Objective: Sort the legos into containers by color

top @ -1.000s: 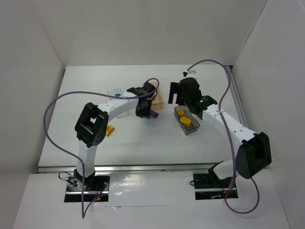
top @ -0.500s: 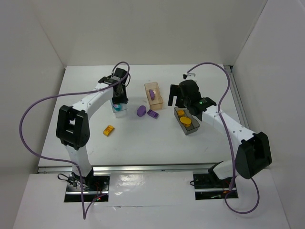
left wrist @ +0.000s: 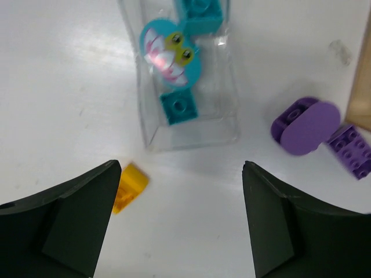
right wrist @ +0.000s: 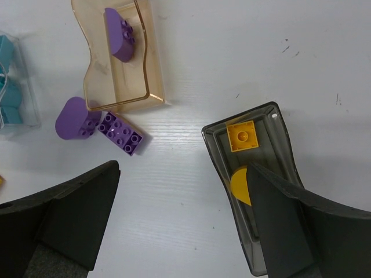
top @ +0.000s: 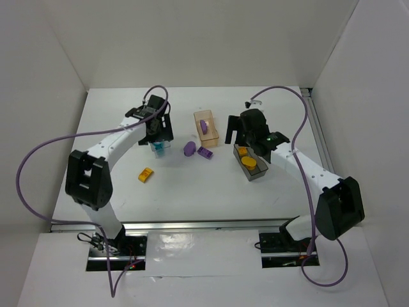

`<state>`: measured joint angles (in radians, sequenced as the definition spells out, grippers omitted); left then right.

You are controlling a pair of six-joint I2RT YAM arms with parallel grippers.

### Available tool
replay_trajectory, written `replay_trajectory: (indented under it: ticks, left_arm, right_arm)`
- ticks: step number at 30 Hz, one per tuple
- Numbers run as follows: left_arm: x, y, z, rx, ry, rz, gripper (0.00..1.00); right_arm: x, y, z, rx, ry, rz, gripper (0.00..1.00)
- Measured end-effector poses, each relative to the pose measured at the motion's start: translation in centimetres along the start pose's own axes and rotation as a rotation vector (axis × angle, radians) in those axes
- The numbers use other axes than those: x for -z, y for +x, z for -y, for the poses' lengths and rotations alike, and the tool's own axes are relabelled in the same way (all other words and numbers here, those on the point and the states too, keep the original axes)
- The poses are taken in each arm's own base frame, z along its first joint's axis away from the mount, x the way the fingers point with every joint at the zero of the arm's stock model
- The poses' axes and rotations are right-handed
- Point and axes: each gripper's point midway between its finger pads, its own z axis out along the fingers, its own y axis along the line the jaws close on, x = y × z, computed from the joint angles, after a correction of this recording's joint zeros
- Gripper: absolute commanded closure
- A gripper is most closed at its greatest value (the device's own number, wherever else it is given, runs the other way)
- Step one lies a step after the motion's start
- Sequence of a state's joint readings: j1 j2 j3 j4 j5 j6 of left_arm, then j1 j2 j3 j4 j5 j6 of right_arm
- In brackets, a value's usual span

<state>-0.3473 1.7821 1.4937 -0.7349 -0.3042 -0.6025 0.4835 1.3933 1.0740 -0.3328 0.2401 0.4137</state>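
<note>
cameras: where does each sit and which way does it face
Top external: above and behind the bases, looking down on the table; both arms show.
Left wrist: on the left gripper, facing down at the clear bin; its open jaws show.
Right wrist: on the right gripper, facing down between orange bin and grey bin; jaws show.
Shared: both wrist views catch the rounded purple piece.

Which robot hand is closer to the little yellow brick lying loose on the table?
Left. The left gripper hovers open by the clear bin, with the yellow brick right beside it. The right gripper is far across the table, by the dark bin.
</note>
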Motion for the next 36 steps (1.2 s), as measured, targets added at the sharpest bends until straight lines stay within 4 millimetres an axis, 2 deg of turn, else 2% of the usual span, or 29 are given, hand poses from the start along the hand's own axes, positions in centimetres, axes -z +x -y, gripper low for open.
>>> replay_trajectory:
  ticks: [2,5,7,10,13,19,24,25,32,34,35,36]
  left_arm:
    - [1.4,1.0,-1.4,0.020,-0.014,0.018,0.07]
    - [2.7,3.3,-3.9,0.064,-0.049,0.025,0.01]
    - [2.5,5.6,-5.7,0.088,-0.088,0.006,0.01]
    - [1.2,8.6,-7.2,0.100,-0.138,-0.052,0.00]
    - [0.2,10.1,-8.1,0.125,-0.172,-0.074,0.00]
    - [-2.6,10.0,-7.6,0.155,-0.176,-0.073,0.02]
    - [-4.6,11.0,-6.7,0.163,-0.139,-0.092,0.11]
    - [-4.8,11.4,-6.6,0.167,-0.133,-0.103,0.15]
    - [-4.5,12.5,-5.0,0.192,-0.040,-0.094,0.28]
    - [-4.2,13.0,-4.8,0.197,-0.025,-0.096,0.38]
    - [-4.1,13.1,-4.8,0.200,-0.021,-0.098,0.50]
    - [-4.1,13.1,-4.6,0.202,-0.017,-0.097,0.55]
  right_arm:
    - [0.0,0.3,-0.2,0.000,-0.007,-0.007,0.03]
    - [0.0,0.3,-0.6,-0.006,-0.020,-0.007,0.03]
    - [0.1,0.4,-1.0,-0.004,-0.031,-0.007,0.03]
    - [0.2,0.6,-1.6,0.002,-0.045,-0.007,0.03]
    - [0.3,0.7,-2.0,0.008,-0.055,-0.007,0.03]
    - [0.4,0.7,-2.3,0.010,-0.059,-0.006,0.03]
    - [0.4,0.7,-2.2,0.010,-0.058,-0.005,0.03]
    - [0.4,0.7,-2.2,0.010,-0.057,-0.005,0.03]
    - [0.4,0.7,-2.3,0.012,-0.055,-0.003,0.03]
    - [0.4,0.8,-2.4,0.014,-0.057,-0.004,0.03]
    - [0.4,0.8,-2.4,0.014,-0.058,-0.004,0.03]
    - [0.4,0.8,-2.4,0.015,-0.058,-0.005,0.03]
